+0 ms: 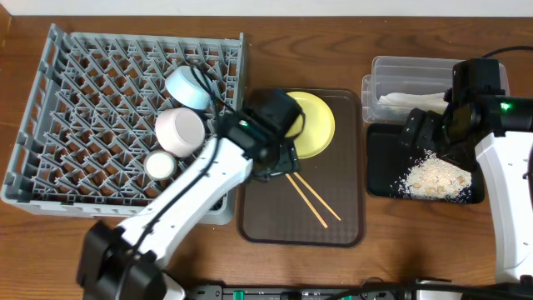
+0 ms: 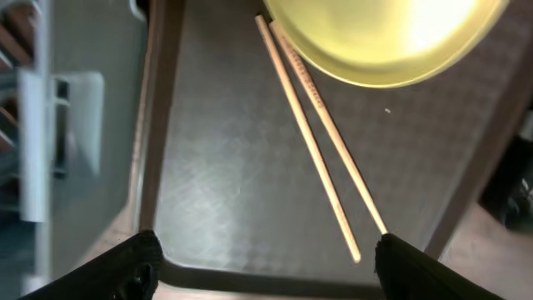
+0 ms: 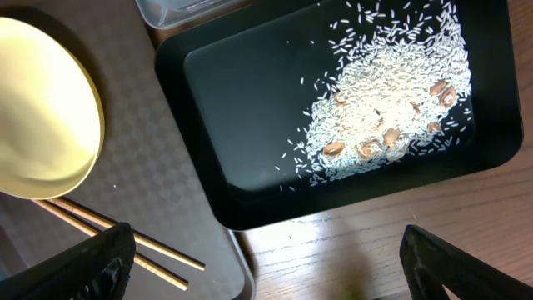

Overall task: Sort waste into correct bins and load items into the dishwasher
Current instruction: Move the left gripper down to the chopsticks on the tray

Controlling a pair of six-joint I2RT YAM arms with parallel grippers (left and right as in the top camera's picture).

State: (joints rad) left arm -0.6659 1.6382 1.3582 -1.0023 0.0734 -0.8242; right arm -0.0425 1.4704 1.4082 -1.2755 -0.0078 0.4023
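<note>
Yellow plate point(image 1: 321, 125) partly under left arm point(image 1: 191, 187)

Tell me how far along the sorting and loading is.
Done: the blue bowl, whitish bowl and cup sit in the rack; the napkin is in the clear tub; crumbs lie in the black tray. In hand: nothing. The left gripper and right gripper are open, the left above the chopsticks on the brown tray. Left: yellow plate and chopsticks need racking. I cannot spot the wrapper.

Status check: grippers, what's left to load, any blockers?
Left gripper open over chopsticks on brown tray; right gripper open by black tray. Yellow plate, chopsticks not yet in rack. No obstruction seen.
</note>
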